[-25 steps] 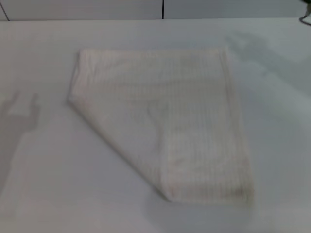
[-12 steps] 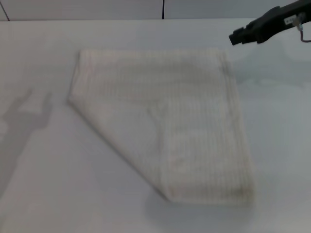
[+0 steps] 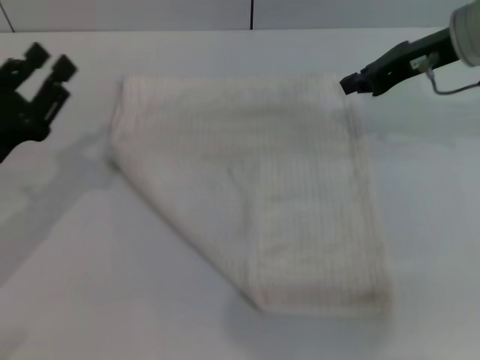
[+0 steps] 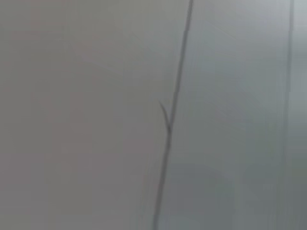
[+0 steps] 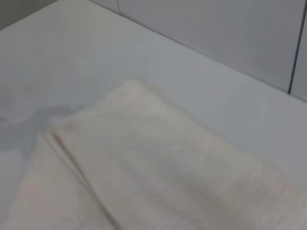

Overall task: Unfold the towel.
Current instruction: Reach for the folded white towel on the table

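Jaws of left gripper (image 3: 46,69) stand apart, holding nothing; right gripper (image 3: 351,84) jaws shut, beside folded towel (image 3: 255,187) far corner.

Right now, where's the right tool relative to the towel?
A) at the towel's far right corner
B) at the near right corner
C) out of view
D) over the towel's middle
A: in the head view the right tool sits at the far right corner of the folded towel, while the left tool is off the towel's left side, fingers spread.
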You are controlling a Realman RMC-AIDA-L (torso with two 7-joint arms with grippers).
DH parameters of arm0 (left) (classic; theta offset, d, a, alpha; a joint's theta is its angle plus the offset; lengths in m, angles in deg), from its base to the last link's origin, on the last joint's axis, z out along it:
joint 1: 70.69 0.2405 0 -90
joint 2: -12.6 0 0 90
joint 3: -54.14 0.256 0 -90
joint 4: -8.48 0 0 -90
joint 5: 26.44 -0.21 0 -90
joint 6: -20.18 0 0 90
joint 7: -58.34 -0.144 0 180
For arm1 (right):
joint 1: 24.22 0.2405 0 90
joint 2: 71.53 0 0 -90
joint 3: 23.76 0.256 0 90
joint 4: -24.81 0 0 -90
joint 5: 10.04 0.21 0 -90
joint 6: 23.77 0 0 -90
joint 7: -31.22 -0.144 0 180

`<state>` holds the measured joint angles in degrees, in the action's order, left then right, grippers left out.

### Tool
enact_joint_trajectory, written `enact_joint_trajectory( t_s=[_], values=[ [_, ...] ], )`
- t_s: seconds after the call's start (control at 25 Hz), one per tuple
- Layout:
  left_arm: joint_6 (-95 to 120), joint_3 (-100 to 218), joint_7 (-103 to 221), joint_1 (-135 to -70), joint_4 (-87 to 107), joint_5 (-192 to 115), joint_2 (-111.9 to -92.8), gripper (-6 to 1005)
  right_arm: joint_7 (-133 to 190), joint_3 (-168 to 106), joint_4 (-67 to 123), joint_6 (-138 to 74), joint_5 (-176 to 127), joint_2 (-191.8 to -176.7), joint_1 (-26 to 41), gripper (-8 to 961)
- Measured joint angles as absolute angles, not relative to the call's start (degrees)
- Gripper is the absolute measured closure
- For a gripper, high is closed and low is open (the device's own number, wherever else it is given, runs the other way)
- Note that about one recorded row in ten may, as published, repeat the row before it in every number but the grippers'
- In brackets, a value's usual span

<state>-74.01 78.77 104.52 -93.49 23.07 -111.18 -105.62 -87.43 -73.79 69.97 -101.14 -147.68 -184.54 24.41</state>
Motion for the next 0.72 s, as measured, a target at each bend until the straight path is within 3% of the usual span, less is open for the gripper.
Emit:
enact_joint_trajectory(
  t_s=[0.72],
  values=[
    [-65.29,97.97,134.81,-95.27,44.2,-117.57,-105.5,540,-86.51,-73.85,67.41,-96.05,-147.75,-186.06,23.63,954]
  ],
)
